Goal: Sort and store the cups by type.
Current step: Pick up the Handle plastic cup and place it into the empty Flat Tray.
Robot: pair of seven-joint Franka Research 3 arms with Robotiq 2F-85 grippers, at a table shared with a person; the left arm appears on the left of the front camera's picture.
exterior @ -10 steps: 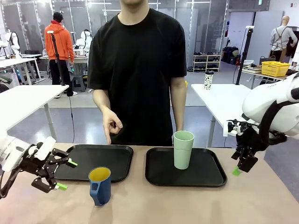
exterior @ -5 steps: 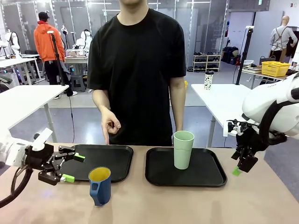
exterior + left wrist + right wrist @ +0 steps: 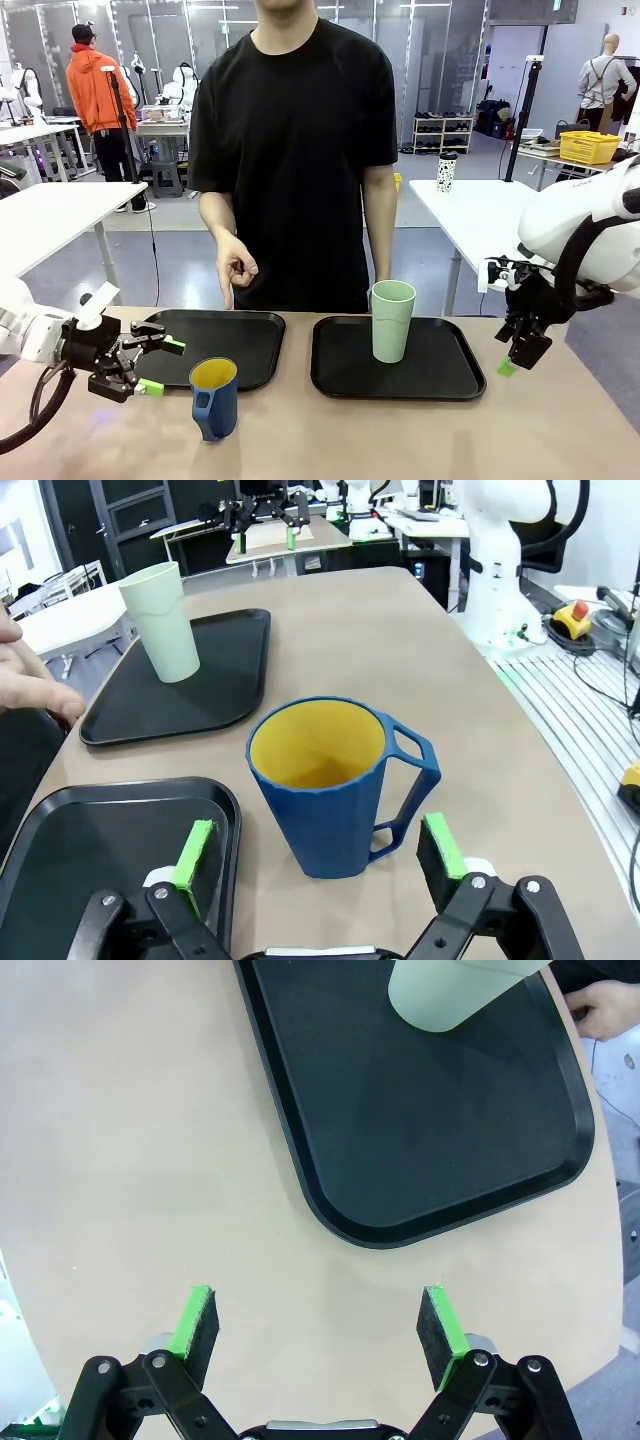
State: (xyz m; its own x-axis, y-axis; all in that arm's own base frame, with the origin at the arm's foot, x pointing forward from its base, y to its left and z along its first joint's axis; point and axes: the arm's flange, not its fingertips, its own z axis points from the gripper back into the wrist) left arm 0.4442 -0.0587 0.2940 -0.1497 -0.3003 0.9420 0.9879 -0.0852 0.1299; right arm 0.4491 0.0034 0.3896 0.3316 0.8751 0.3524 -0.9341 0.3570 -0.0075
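Observation:
The dark blue mug [image 3: 215,398] with a yellow inside stands on the bare table in front of the left black tray [image 3: 215,340]. My left gripper [image 3: 163,367] is open just left of it, fingers pointing at it. In the left wrist view the mug [image 3: 335,785] sits just beyond the open left gripper [image 3: 318,848], handle to the right, apart from both pads. The mint-green tumbler [image 3: 392,320] stands upright on the right tray [image 3: 440,375]. My right gripper [image 3: 512,360] hangs open off that tray's right edge; the right wrist view shows the right gripper [image 3: 320,1325] open over bare table, with the tumbler [image 3: 450,990] at the top.
A person in black stands at the far side, one hand [image 3: 237,268] pointing down at the left tray's back edge. A white cup with black spots [image 3: 446,172] sits on a table far behind. Bare table surface lies along the front edge.
My left gripper has swung rightward and levelled out, ending closer to the blue mug. The right arm, the cups and the person's hand have stayed put.

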